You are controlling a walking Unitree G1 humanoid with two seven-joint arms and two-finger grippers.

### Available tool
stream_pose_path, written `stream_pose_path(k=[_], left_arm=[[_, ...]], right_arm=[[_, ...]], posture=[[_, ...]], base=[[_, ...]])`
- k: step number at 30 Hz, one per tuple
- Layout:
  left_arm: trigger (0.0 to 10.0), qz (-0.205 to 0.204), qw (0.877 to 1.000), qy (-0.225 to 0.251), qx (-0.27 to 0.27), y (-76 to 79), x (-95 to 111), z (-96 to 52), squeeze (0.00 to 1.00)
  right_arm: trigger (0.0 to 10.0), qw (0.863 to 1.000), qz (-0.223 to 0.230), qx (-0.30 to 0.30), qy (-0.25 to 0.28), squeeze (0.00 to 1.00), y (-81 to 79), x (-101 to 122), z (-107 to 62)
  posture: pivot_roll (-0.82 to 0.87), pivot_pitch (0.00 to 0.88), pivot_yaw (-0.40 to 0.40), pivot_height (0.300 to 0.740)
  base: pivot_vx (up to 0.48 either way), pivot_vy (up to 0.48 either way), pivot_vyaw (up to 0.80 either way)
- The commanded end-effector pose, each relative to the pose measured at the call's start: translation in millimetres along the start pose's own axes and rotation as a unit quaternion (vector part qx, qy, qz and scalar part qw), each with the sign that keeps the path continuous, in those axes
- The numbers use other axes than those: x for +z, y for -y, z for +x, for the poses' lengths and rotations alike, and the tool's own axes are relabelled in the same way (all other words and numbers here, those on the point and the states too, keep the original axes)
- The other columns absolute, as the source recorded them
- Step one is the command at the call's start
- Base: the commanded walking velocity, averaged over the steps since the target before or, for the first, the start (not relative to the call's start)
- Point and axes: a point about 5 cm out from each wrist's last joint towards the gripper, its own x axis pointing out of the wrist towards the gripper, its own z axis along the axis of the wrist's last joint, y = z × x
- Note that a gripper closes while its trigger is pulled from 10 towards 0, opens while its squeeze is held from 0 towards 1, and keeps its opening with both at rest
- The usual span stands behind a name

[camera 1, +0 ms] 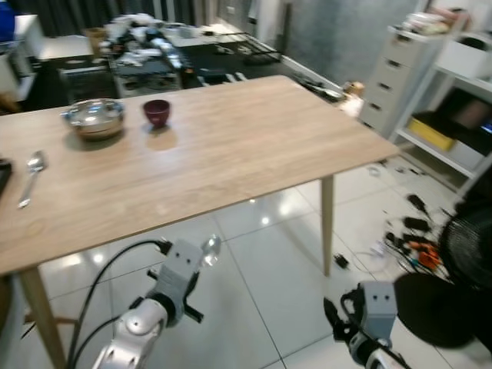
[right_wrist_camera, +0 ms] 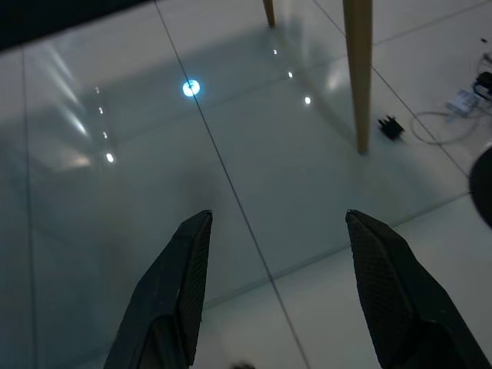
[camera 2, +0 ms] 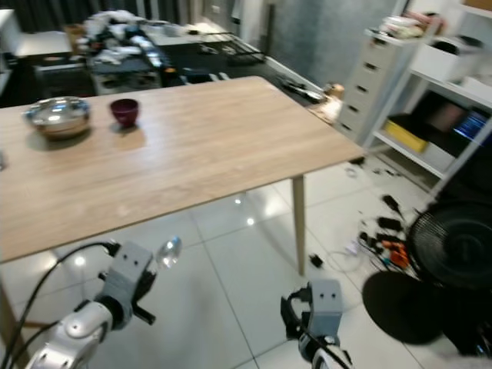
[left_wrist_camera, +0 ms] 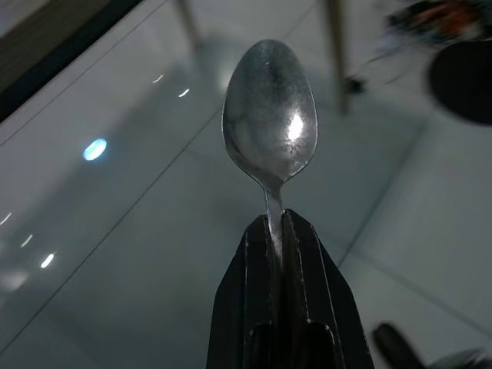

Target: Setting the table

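A wooden table (camera 1: 231,146) stands ahead of me. At its far left sit a steel bowl (camera 1: 94,118) and a small dark red cup (camera 1: 157,112). A second spoon (camera 1: 31,175) lies near the table's left edge. Below the table's near edge, my left gripper (camera 1: 194,257) is shut on the handle of a metal spoon (left_wrist_camera: 270,115), whose bowl (camera 1: 211,249) points up and forward. Low at the right over the tiled floor, my right gripper (right_wrist_camera: 277,231) hangs open with nothing between its fingers.
A table leg (camera 1: 327,223) stands to the right front. Cables and small tools (camera 1: 411,234) litter the floor at right, beside a black fan (camera 1: 469,246). A white drawer unit (camera 1: 400,73) and shelves stand at the far right. Cluttered low furniture (camera 1: 154,54) lies behind the table.
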Motion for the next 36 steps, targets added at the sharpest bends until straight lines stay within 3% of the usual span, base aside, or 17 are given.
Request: stream_pose_path(k=[1, 2, 4, 8, 14, 23, 36], left_arm=[[10.0, -0.003, 1.000, -0.022, -0.008, 3.1, -15.3, -3.4, 0.00], [10.0, 0.001, 0.999, -0.040, -0.019, 8.4, -31.2, -7.5, 0.00], [10.0, 0.005, 0.999, -0.044, -0.020, 9.5, -35.8, -8.9, 0.00], [10.0, 0.044, 0.996, -0.080, -0.009, 5.5, -70.3, -19.9, 0.00], [10.0, -0.014, 0.994, -0.106, 0.032, -6.8, -92.9, -34.2, 0.00], [10.0, -0.021, 0.995, -0.085, 0.055, -11.3, -93.8, -34.7, 0.00], [10.0, -0.021, 0.997, -0.061, 0.040, -7.9, -83.3, -27.1, 0.00]], right_arm=[[10.0, 1.000, -0.008, 0.012, -0.021, 0.00, -1.6, -12.5, -4.5], [10.0, 0.998, -0.008, 0.026, -0.051, 0.00, -5.0, -27.8, -6.6], [10.0, 0.998, -0.006, 0.028, -0.059, 0.00, -5.7, -32.0, -7.2], [10.0, 0.996, 0.031, 0.011, -0.087, 0.00, -6.7, -50.7, -8.3], [10.0, 0.995, 0.037, 0.020, -0.089, 0.00, -11.4, -55.7, -8.9], [10.0, 0.995, 0.039, 0.024, -0.084, 0.00, -11.5, -57.1, -6.8], [10.0, 0.996, 0.045, 0.017, -0.078, 0.00, -10.9, -57.8, -7.4]], posture=[[0.04, 0.068, 0.052, 0.740], [0.04, 0.073, 0.049, 0.740], [0.04, 0.073, 0.049, 0.740], [0.04, 0.077, 0.039, 0.740], [0.05, 0.081, 0.022, 0.740], [0.06, 0.078, 0.017, 0.740], [0.04, 0.068, 0.028, 0.740]], base=[[0.000, 0.000, -0.78], [0.000, 0.000, -0.78], [0.000, 0.000, -0.78], [0.000, 0.000, -0.78], [0.000, 0.000, -0.78], [0.000, 0.000, -0.78], [0.000, 0.000, -0.78]])
